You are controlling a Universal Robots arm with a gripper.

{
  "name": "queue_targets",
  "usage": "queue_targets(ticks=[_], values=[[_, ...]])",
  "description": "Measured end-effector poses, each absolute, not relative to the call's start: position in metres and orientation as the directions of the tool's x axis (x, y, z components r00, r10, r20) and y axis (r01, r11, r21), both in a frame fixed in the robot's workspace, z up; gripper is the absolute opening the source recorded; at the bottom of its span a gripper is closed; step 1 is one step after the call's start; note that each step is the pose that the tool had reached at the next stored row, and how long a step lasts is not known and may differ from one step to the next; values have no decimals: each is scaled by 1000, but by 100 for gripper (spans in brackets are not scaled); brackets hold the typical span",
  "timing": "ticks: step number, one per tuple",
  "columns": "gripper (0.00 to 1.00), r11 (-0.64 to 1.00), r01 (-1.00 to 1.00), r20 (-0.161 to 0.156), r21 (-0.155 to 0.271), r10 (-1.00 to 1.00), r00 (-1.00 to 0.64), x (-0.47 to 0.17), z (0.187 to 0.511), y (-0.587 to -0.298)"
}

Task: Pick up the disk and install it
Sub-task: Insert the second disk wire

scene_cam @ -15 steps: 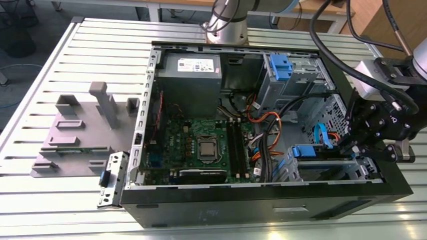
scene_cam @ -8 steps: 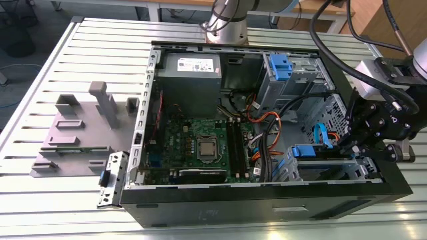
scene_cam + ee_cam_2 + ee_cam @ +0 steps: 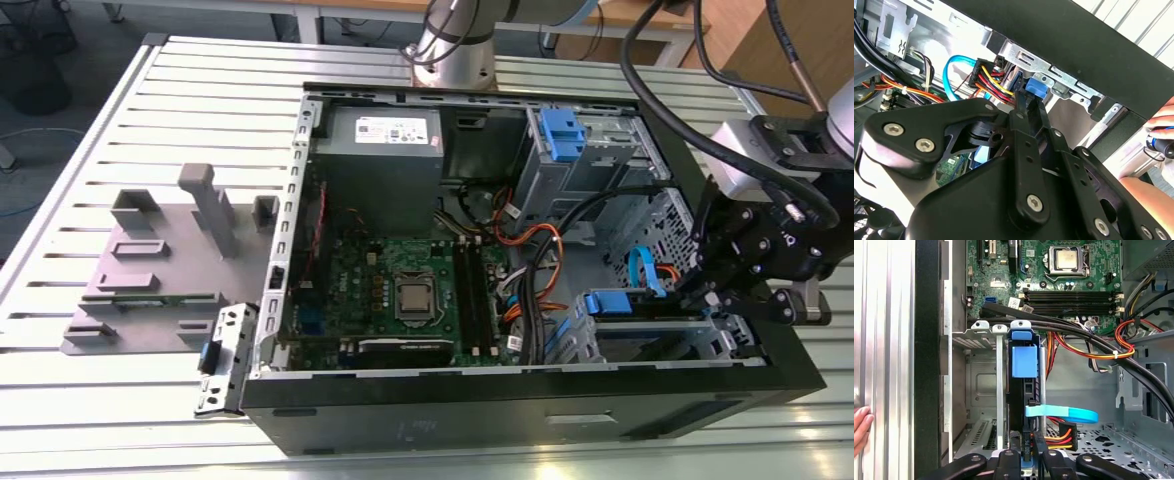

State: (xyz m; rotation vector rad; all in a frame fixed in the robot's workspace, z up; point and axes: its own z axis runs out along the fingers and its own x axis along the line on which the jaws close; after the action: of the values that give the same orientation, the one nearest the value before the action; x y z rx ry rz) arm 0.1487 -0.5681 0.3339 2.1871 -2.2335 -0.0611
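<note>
The disk [image 3: 1024,390] stands on edge in the drive cage [image 3: 667,335] at the case's front corner, on the exterior view's right. Its blue carrier tab [image 3: 1024,361] points toward the motherboard and also shows as a blue block [image 3: 607,302] in the exterior view. My gripper [image 3: 1025,437] reaches into the cage from the opposite end. Its two black fingers [image 3: 1014,440] sit tight against the disk's sides near the cable connectors. In the second wrist view the gripper [image 3: 1026,102] has its fingertips closed on the disk, with a blue part of the carrier [image 3: 1036,89] just beyond them.
A blue data cable [image 3: 1064,414] and red-yellow power wires [image 3: 1064,432] lie beside the disk. Thick black cables [image 3: 1079,332] cross above the cage. A person's hand [image 3: 861,425] rests on the table by the case. The power supply [image 3: 380,150] and a grey fixture [image 3: 160,260] sit farther off.
</note>
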Motion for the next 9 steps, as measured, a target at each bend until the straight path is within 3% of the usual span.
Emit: queue_targets(ticks=[4, 5, 9], values=[[23, 21, -999, -17, 38, -1000, -21, 149, 334, -568], [16, 21, -999, -17, 38, -1000, -21, 149, 334, -568], [16, 21, -999, -17, 38, -1000, -21, 149, 334, -568]])
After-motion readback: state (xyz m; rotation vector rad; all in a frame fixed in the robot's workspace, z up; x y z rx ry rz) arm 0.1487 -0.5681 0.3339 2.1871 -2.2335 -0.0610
